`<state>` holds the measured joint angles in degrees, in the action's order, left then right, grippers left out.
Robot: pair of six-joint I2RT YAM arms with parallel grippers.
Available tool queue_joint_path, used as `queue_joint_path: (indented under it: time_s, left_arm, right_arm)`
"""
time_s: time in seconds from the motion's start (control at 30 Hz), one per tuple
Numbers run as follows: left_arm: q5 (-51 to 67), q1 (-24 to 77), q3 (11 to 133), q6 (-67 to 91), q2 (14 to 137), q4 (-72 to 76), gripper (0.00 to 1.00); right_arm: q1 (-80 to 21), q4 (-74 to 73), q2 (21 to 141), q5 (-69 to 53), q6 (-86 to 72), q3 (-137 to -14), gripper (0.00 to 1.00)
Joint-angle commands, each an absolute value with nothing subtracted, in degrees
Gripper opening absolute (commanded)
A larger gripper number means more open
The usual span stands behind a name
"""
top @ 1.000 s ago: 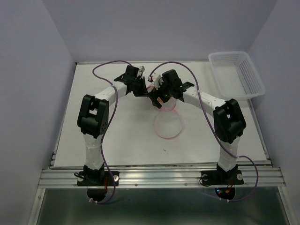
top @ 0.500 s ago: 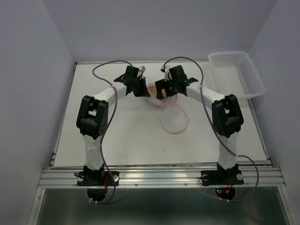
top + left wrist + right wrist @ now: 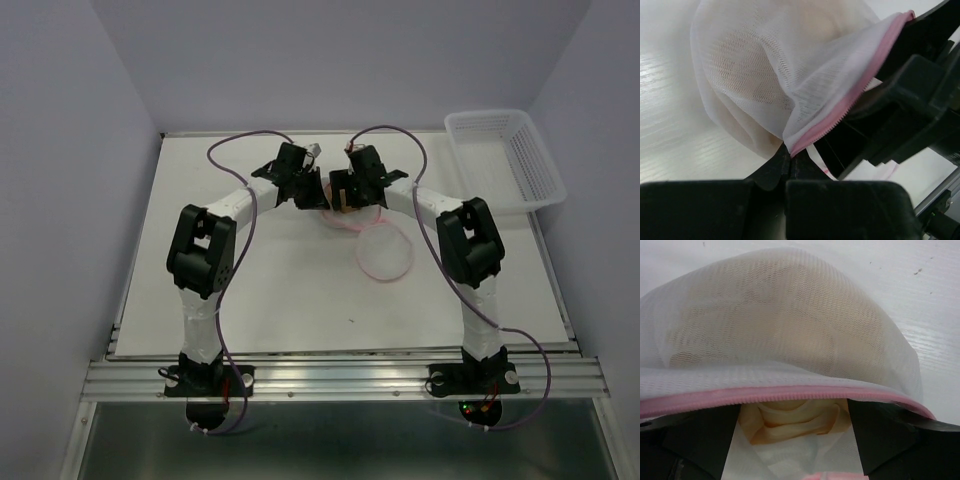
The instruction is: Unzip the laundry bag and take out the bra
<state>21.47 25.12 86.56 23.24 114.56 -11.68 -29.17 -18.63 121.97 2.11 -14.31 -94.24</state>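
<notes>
Small round translucent white mesh laundry bag (image 3: 383, 252) w/ thin pink zipper rim (image 3: 850, 100) sits in the far half of the white counter (image 3: 260, 290), approx mid-width, well clear of every edge. One round part lies flat on the counter, on the near-edge side. The rest is bunched up btwn the two tools, just beyond it toward the far edge.

The left gripper (image 3: 312, 192) comes in from the left-edge side. In its wrist view the black fingers (image 3: 770, 172) are pressed together, no gap, pinching the zipper rim plus a fold of mesh right at the tips. Mesh billows up and away from the pinch.

The right gripper (image 3: 342, 195) faces it from the right-edge side, close to the left gripper. Its jaws stand almost fully open, tucked under the zipper rim, which stretches across both of them. The soft pale beige padded bra (image 3: 795, 422) is crumpled in the gap, filling it side to side. Can't tell if it's actually clamped or only sitting there.

The bra is mostly inside the laundry bag: beige bulk shows thru the mesh dome above the rim, w/ a folded bit bare below the rim at the opening. Zipper looks open at that spot; how far round, can't tell.

Rectangular white plastic lattice basket (image 3: 540, 160) at far right corner, well apart from the laundry bag.
</notes>
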Motion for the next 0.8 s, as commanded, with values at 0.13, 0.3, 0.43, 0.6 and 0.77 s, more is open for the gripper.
queue_joint_path:
  time_s: [0.13, 0.3, 0.43, 0.6, 0.77]
  left_arm:
    - [22.5, 25.49, 85.96, 23.82, 111.62, -9.58, 0.0]
    - [19.96, 25.4, 87.97, 24.96, 113.02, -11.68, 0.0]
    - [19.86, 24.26, 89.29, 26.1, 114.69, -12.48, 0.0]
    - [19.6, 22.06, 89.39, 26.72, 115.14, -12.92, 0.0]
    - [18.54, 20.57, 88.6, 26.81, 115.58, -13.45, 0.0]
  right_arm:
    - [-31.55, -14.59, 123.23, 10.28, -17.06, -96.15, 0.21]
    - [-31.55, -13.97, 117.7, 6.08, -12.58, -93.34, 0.03]
    - [-31.55, -12.93, 108.49, -8.12, -7.74, -89.57, 0.01]
    - [-31.55, -8.44, 99.68, -19.41, -7.12, -83.5, 0.01]
    - [-31.55, -3.79, 93.0, -37.94, -7.47, -79.47, 0.01]
